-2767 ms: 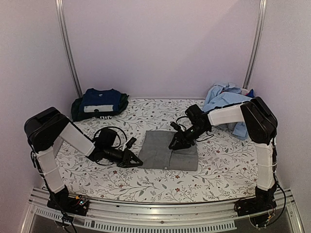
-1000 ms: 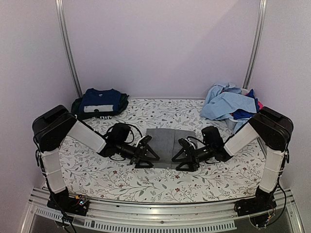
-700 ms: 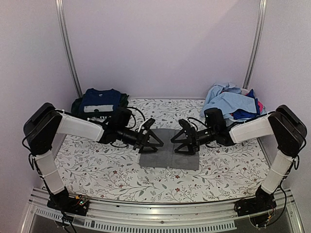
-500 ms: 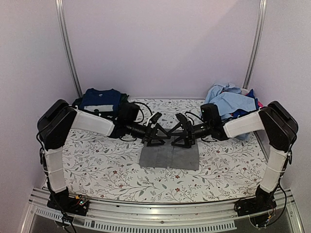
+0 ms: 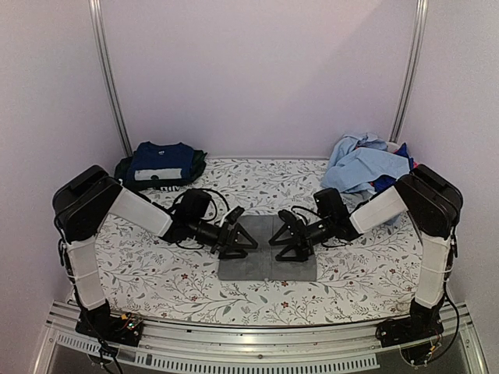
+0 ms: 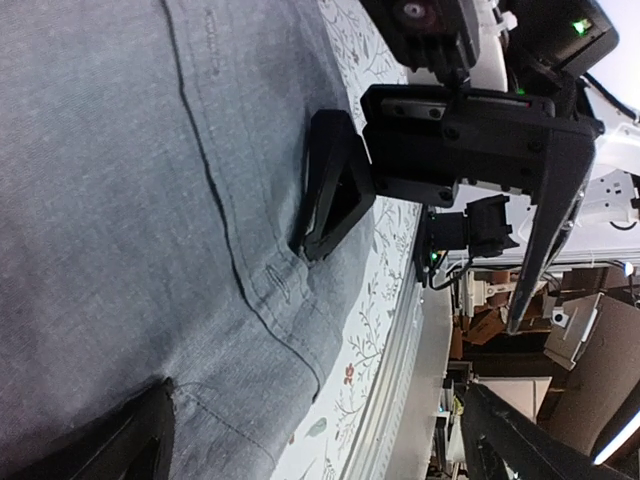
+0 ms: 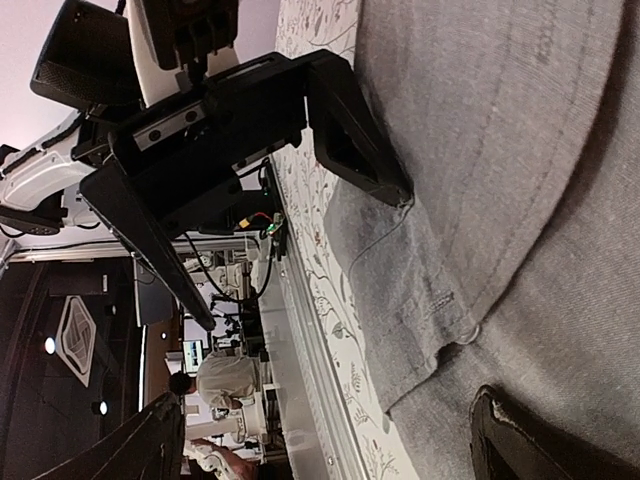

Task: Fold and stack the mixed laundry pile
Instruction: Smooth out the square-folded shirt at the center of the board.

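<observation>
Well behind and to the outer side of the left jaws, at the far left corner of the surface, a folded navy T-shirt (image 5: 160, 165) lies on top of a dark green piece (image 5: 123, 173). The left arm (image 5: 136, 210) reaches low across the floral sheet (image 5: 156, 276) toward the middle. The left jaws stand spread wide and grasp nothing. They sit at the left edge of the grey shirt (image 5: 267, 265).

The grey shirt is folded into a flat rectangle that runs between and beneath both sets of jaws, with most of its cloth on their near side. In the left wrist view the grey cloth (image 6: 120, 200) fills only the left part of the space between that arm's own fingertips (image 6: 110, 445). A stitched seam runs straight ahead of them. One black finger (image 6: 335, 190) of the opposite arm touches the cloth just in front.

The right jaws face the left jaws across the shirt and are likewise released, holding nothing. The right wrist view shows grey fabric (image 7: 520, 200) under them and a left finger (image 7: 350, 130) pressed on the shirt's edge ahead. Behind the right jaws, beyond the right arm (image 5: 378, 209), light blue shirts (image 5: 360, 165) lie crumpled in a heap at the far right corner.
</observation>
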`<action>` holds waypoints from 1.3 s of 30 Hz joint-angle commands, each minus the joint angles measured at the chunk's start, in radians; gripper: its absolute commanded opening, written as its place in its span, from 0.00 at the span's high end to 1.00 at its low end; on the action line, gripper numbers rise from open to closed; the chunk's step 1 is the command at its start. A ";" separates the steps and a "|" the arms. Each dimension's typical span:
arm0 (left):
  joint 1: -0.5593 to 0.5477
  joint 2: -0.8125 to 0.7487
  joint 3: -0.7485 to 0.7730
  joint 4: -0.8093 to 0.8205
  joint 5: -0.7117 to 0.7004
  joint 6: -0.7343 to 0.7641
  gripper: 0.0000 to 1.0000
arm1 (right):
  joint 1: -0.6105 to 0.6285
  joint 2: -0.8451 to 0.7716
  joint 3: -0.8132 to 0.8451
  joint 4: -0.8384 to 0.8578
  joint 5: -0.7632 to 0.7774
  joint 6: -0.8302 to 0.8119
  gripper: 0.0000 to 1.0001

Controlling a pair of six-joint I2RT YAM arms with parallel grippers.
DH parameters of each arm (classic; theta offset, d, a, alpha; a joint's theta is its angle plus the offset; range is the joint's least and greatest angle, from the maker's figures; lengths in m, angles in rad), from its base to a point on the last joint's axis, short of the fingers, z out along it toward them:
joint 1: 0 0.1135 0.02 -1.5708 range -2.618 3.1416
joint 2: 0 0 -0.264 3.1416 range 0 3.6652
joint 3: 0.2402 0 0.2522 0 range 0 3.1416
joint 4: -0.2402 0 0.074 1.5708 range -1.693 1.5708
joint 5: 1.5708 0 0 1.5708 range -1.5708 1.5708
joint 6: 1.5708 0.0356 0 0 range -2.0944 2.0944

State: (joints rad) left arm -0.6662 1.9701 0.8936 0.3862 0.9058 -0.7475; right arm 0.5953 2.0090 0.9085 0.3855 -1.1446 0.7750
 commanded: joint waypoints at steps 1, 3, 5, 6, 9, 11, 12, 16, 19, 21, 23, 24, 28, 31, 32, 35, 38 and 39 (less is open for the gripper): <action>0.025 -0.074 0.030 -0.059 0.018 0.013 0.00 | -0.062 -0.130 0.047 -0.028 -0.035 0.019 0.01; 0.046 -0.042 0.128 -0.098 0.022 0.029 0.00 | -0.108 -0.129 0.103 -0.039 -0.034 0.020 0.01; 0.064 0.020 0.229 -0.120 0.031 0.038 0.00 | -0.130 -0.088 0.190 -0.078 -0.048 0.007 0.01; 0.069 0.052 0.271 -0.122 0.037 0.037 0.00 | -0.134 -0.062 0.232 -0.103 -0.055 -0.012 0.01; 0.086 0.163 0.398 -0.116 0.041 0.028 0.00 | -0.127 0.045 0.327 -0.089 -0.068 -0.017 0.01; 0.088 0.248 0.474 -0.113 0.042 0.005 0.00 | -0.114 0.126 0.375 -0.038 -0.085 0.031 0.02; 0.087 0.286 0.492 -0.075 0.046 -0.024 0.00 | -0.111 0.168 0.388 -0.007 -0.087 0.049 0.02; 0.092 0.345 0.465 0.029 0.032 -0.086 0.00 | -0.125 0.282 0.406 0.079 -0.078 0.112 0.04; 0.116 0.358 0.415 0.048 0.001 -0.082 0.00 | -0.154 0.335 0.413 0.070 -0.058 0.093 0.05; 0.155 0.368 0.379 0.076 -0.016 -0.087 0.00 | -0.169 0.360 0.415 0.047 -0.044 0.067 0.05; 0.189 0.371 0.365 0.076 -0.025 -0.075 0.00 | -0.177 0.369 0.417 0.019 -0.035 0.041 0.05; 0.204 0.368 0.368 0.057 -0.026 -0.058 0.00 | -0.179 0.370 0.418 -0.001 -0.026 0.024 0.05; 0.244 0.330 0.405 -0.075 -0.031 0.053 0.00 | -0.181 0.330 0.414 -0.043 -0.020 -0.016 0.08; 0.251 0.227 0.419 -0.201 -0.069 0.192 0.00 | -0.179 0.212 0.401 -0.054 -0.023 -0.006 0.09; 0.248 0.184 0.424 -0.263 -0.092 0.246 0.00 | -0.181 0.174 0.398 -0.067 -0.023 -0.004 0.09; 0.221 0.034 0.417 -0.458 -0.214 0.420 0.00 | -0.199 0.016 0.376 -0.176 0.012 -0.040 0.09; 0.134 -0.109 0.380 -0.579 -0.355 0.585 0.00 | -0.225 -0.119 0.327 -0.363 0.072 -0.105 0.10; 0.092 -0.143 0.367 -0.606 -0.412 0.648 0.00 | -0.231 -0.156 0.314 -0.441 0.100 -0.156 0.10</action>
State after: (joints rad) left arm -0.4404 2.0102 1.2934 0.0013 0.7017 -0.4034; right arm 0.3977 2.0342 1.2613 0.1959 -1.1355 0.7464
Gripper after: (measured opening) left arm 0.996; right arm 0.900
